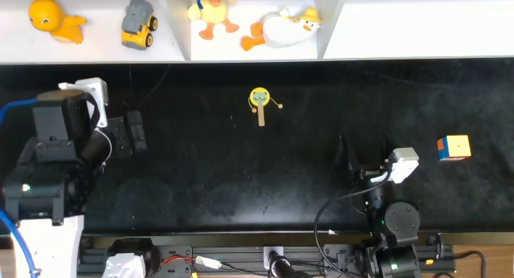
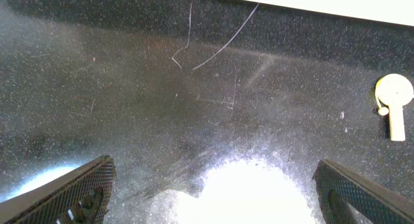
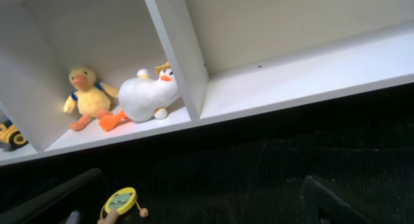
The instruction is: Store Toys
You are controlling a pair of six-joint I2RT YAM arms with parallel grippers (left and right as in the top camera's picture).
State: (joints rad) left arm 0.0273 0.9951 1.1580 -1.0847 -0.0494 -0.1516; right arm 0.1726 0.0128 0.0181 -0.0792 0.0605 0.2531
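Along the far edge of the black worktop (image 1: 209, 165) runs a white shelf (image 1: 401, 29) split into compartments. In its left compartment sit an orange duck (image 1: 55, 19) and, just beside it, a yellow and grey toy truck (image 1: 138, 25). Below them, at the worktop's left side, the left gripper (image 1: 127, 135) hovers over bare surface with its fingers spread wide and nothing between them. In the left wrist view the two dark fingers stand far apart above the speckled worktop. The shelf's middle compartment holds a yellow plush duck (image 1: 213, 11) sitting upright, and a white plush bird (image 1: 281, 27) with orange feet lying on its side next to it, close against the divider. In front of that compartment, on the open worktop and well apart from both arms, lies a small drum rattle (image 1: 259, 101) with a yellow round head and a wooden handle pointing back toward the arms. Farther right, the right gripper (image 3: 204, 179) is raised near the front of the worktop, its fingers also wide and holding nothing, facing the shelf. To the right of that arm, a multicoloured cube (image 1: 454, 147) rests on the worktop.
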